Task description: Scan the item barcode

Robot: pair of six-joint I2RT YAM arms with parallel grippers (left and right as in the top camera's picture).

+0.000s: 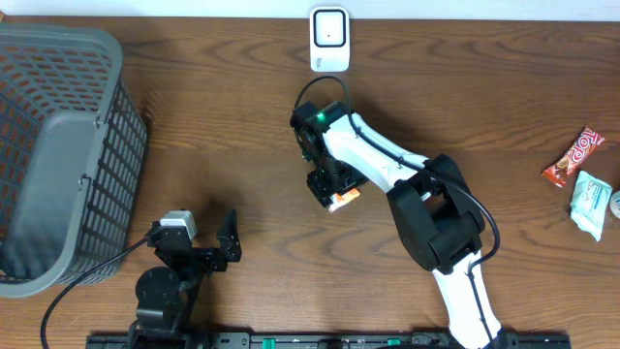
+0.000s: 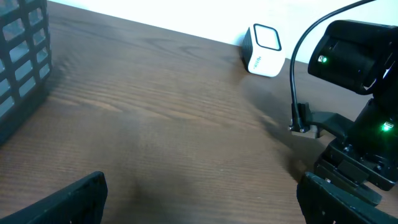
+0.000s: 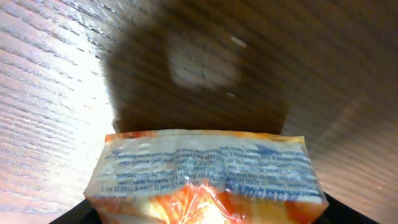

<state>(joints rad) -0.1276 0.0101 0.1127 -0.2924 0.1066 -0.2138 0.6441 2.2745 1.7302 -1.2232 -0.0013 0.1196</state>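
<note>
Table is dark brown wood grain, matte, and fills nearly all of every view; a black rail runs along its near edge. The far edge meets a plain white wall, just a thin strip from overhead. Light looks even, with bright glare on the wood at left in the right wrist view and a soft dark shadow mid-frame.

A grey basket stands far left; a red candy bar and pale packet lie far right.
</note>
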